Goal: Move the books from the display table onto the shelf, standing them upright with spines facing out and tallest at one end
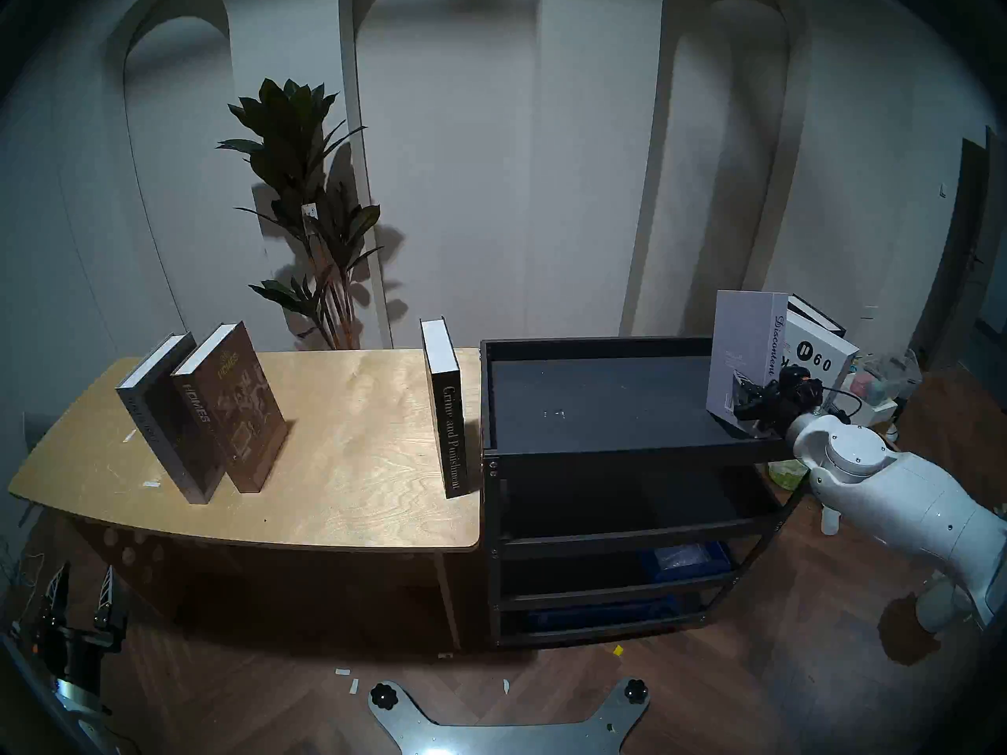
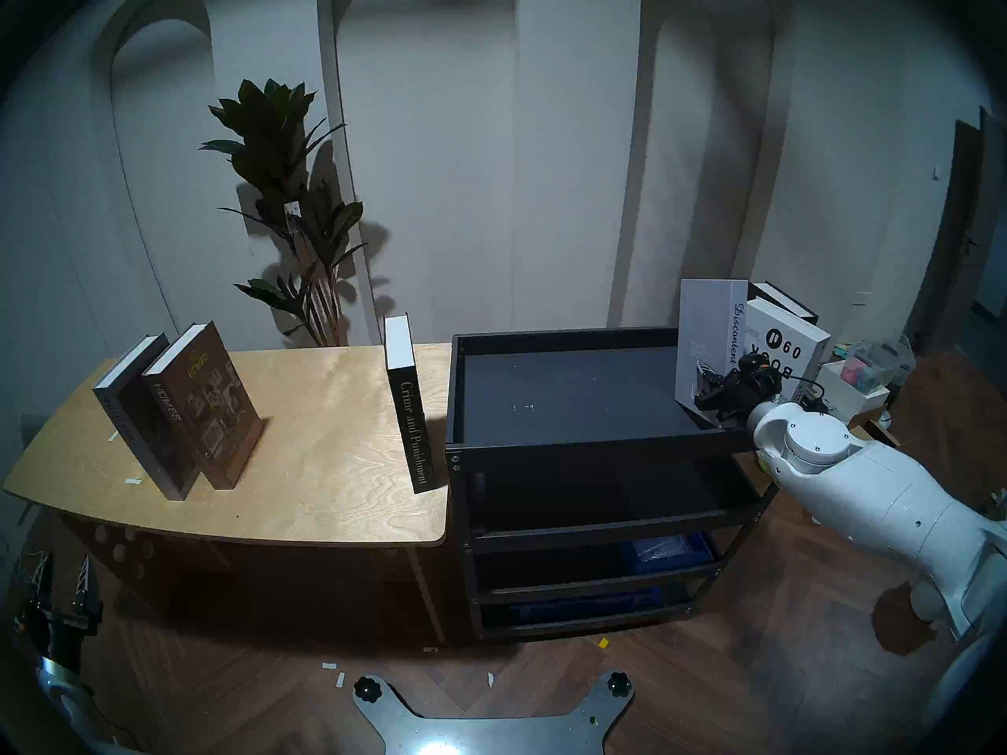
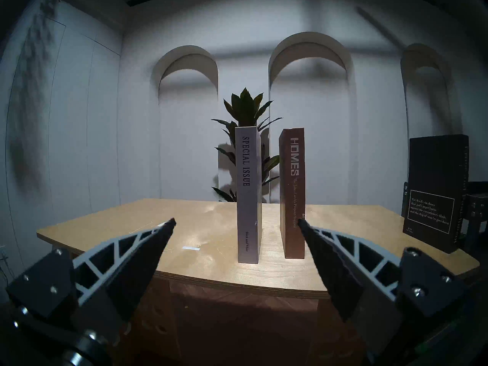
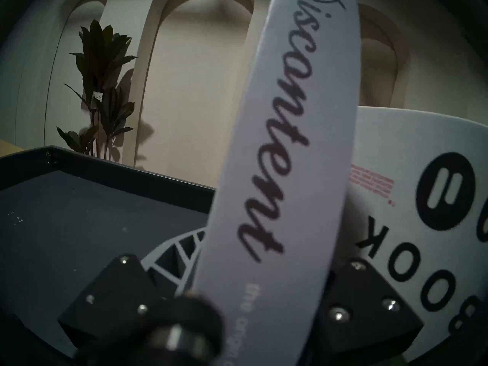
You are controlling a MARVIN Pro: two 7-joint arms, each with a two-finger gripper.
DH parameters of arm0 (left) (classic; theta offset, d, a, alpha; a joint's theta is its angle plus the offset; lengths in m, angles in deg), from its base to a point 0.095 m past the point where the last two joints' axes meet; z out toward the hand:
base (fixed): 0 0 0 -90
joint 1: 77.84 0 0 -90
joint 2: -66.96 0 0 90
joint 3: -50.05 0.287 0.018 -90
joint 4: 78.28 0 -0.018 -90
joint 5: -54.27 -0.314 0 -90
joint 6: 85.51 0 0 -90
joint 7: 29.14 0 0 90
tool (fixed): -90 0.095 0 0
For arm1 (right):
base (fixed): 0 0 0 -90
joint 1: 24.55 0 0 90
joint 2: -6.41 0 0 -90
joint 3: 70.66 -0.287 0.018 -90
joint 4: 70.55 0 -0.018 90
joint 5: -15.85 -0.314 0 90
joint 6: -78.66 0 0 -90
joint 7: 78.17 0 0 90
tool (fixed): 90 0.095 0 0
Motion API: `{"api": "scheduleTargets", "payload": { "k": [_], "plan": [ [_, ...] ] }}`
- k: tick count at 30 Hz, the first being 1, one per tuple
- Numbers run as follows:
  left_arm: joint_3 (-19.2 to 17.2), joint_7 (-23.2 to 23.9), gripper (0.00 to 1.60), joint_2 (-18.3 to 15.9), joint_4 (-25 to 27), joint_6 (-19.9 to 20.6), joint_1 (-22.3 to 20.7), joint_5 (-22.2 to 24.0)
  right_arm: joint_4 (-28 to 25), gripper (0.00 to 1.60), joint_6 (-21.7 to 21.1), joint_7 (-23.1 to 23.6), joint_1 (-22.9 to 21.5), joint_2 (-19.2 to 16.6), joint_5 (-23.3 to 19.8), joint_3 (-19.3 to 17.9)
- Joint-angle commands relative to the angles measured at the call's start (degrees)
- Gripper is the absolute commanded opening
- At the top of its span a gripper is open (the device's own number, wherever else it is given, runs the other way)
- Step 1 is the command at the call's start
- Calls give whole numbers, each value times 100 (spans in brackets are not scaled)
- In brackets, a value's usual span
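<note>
"discontent" book point(image 4: 277, 156) in right claw point(image 1: 742, 397)

Tall potted plant point(image 1: 305, 214) at 11 o'clock against arched wall niches point(image 1: 452, 154). Blue bins point(image 1: 689, 560) at 5 o'clock. Cluttered white box point(image 1: 877, 394) at 3. Paper scraps point(image 1: 349, 677) on floor at 6.

three books stand on the display table point(image 1: 338, 465): special issue point(image 1: 155, 410) far left, homes point(image 1: 229, 405) just right of it, crime and punishment point(image 1: 449, 410) at the right edge beside the shelf point(image 1: 626, 454). discontent point(image 1: 746, 351) is at the shelf's right end.
</note>
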Motion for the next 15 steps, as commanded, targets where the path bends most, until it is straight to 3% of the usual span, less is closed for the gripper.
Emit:
{"api": "scheduleTargets", "payload": {
  "k": [1, 15],
  "plan": [
    [51, 82, 160, 166, 284, -73, 98, -28, 301, 0, 193, 50, 277, -162, -83, 55],
    [100, 109, 160, 331, 426, -98, 122, -89, 865, 0, 203, 288, -72, 193, 133, 167]
  ]
}}
